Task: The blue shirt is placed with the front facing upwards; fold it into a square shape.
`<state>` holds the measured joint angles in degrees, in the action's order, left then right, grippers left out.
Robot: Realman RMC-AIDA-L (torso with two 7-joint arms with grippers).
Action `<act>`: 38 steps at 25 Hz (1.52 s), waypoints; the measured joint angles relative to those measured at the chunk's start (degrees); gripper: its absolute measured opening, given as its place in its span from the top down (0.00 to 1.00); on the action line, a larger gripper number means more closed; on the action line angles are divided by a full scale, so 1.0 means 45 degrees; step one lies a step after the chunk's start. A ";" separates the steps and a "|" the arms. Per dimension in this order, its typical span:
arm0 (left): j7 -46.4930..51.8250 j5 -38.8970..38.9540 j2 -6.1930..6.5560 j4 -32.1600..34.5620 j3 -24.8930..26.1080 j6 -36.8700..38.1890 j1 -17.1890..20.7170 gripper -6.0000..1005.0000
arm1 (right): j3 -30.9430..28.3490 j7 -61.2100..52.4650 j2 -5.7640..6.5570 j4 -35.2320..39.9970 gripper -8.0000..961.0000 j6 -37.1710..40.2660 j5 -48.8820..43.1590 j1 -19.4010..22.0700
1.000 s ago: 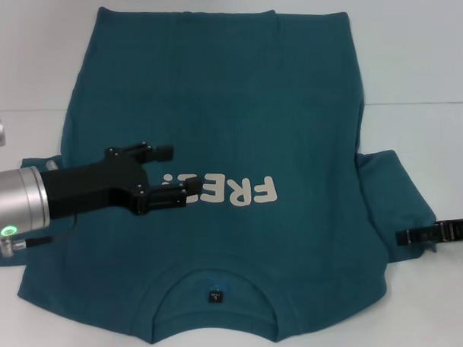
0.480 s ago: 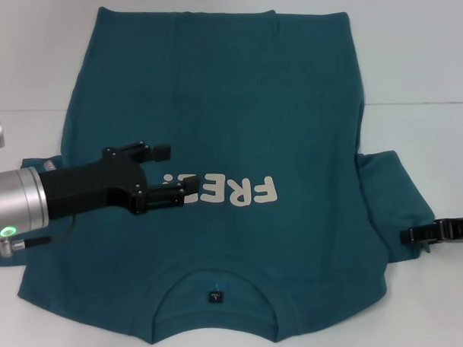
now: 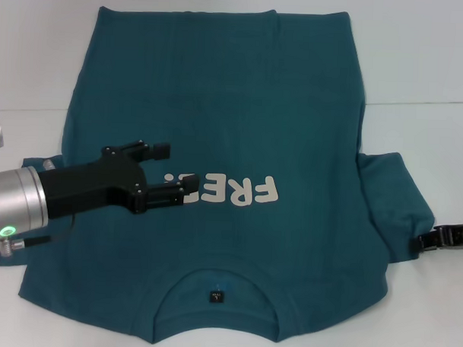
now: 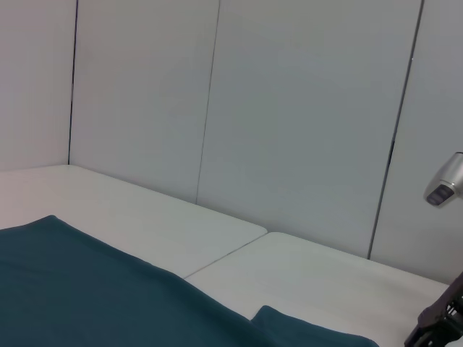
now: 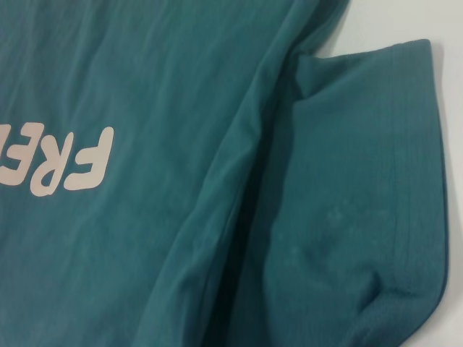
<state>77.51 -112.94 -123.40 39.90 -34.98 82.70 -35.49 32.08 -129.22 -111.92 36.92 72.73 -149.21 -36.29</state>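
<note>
While the blue shirt [image 3: 217, 142] lies spread flat on the white desk [image 3: 425, 66], front up, collar toward the robot and hem at the far edge, both arms sit at its sides. Its long axis runs straight away from the robot, with the pale lettering [image 3: 223, 190] across the chest.

Left pincer [image 3: 177, 171] hovers over the chest, just beside the lettering, fingers apart and clamped on nothing. Right pincer [image 3: 448, 237] sits at the desk's right edge, just beside the cuff of the right sleeve [image 3: 390, 213]; whether it is open, I cannot tell.

That sleeve sticks out sideways, away from the body, so the right arm is clearly the nearer one, and I'd judge the sleeve has to swing inward over the chest. Fabric looks soft, matte cotton, faintly creased at the armpit, with a stitched double hem along the cuff. It should drape and slump when lifted.
</note>
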 joint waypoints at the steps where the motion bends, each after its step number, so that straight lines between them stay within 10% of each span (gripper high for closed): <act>1: 0.0000 0.0000 0.0000 0.0000 0.0000 0.0000 -0.0001 0.14 | 0.0000 0.0000 0.0000 0.0000 0.59 0.0000 0.0000 0.0000; 12: -0.0002 0.0001 -0.0029 0.0001 -0.0030 -0.0109 -0.0021 0.14 | -0.0011 -0.0057 0.0130 0.0178 0.95 0.0002 0.0030 -0.0092; 38: -0.0019 0.0020 -0.0088 -0.0008 -0.0019 -0.0335 -0.0056 0.14 | 0.0250 -0.0174 0.0157 0.1723 0.95 -0.0068 -0.0054 0.0329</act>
<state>77.43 -112.84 -123.79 39.86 -35.07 81.19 -35.74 33.20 -130.00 -111.21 44.67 72.43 -149.46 -34.81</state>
